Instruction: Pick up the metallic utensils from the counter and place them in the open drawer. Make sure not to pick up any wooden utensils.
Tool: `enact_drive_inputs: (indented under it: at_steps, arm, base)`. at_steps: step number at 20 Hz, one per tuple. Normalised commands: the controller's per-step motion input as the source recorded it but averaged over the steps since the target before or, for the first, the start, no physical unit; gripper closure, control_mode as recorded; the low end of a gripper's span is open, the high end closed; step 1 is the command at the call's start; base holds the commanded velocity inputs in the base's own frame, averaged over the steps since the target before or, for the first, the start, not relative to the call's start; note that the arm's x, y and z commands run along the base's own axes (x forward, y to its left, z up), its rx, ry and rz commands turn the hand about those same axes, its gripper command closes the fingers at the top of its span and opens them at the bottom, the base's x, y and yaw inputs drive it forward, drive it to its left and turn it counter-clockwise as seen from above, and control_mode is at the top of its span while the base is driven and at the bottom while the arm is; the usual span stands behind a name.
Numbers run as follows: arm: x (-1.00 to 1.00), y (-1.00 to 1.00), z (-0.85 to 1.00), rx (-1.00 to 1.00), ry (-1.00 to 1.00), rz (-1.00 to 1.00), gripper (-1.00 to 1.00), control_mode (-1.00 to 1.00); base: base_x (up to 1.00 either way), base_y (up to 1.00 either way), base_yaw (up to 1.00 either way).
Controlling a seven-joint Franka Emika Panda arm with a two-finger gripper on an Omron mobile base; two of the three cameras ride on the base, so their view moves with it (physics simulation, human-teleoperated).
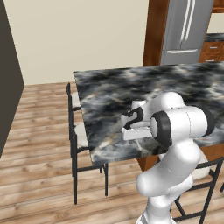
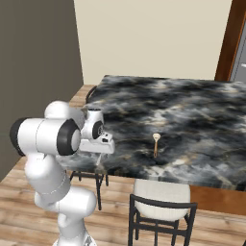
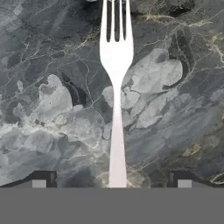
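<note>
At the left of the left base view two dark chairs (image 1: 76, 131) stand tucked against the edge of the counter (image 1: 113, 83). Right of them the white arm reaches out from the lower right so that its gripper (image 1: 133, 127) hangs low over the marbled stone near the front edge — a pose that reads as lining up for a pick.

In the right base view the arm sits at the left and the wooden spoon (image 2: 155, 143) lies at centre on the slab, well apart from the hand; that distance suits the task, since the spoon is to be left alone.

The hand view explains the pose: a silver fork (image 3: 116, 87) lies flat on the stone, its tines at the top centre of the frame and its handle running straight down between the two fingertips (image 3: 39, 180) at the lower left and lower right. The fingers stand wide, holding nothing — the handle is centred in the gap, apparently for a straight close.

No brand, label or writing can be read anywhere.
</note>
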Motion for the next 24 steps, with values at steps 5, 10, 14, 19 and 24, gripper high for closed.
enact_drive_inputs:
  at_steps: [5, 10, 14, 19, 24]
  arm:
    - [0.37, 0.0, -0.46, 0.0, 0.0, 0.02, -1.0, -1.0]
    - [0.3, 0.0, -0.44, 0.0, 0.0, 0.01, -1.0, -1.0]
    - [0.17, 0.0, -0.5, 0.0, -0.01, 0.01, -1.0, -1.0]
    - [0.05, 0.07, -0.66, 0.0, -0.04, 0.0, 1.0, -1.0]
    - [0.01, 0.29, -0.73, 0.0, -0.03, 0.0, 1.0, -1.0]
  base:
    - [0.0, 0.0, 0.0]
    - [0.0, 0.0, 0.0]
    - [0.0, 0.0, 0.0]
    - [0.0, 0.0, 0.0]
    - [0.0, 0.0, 0.0]
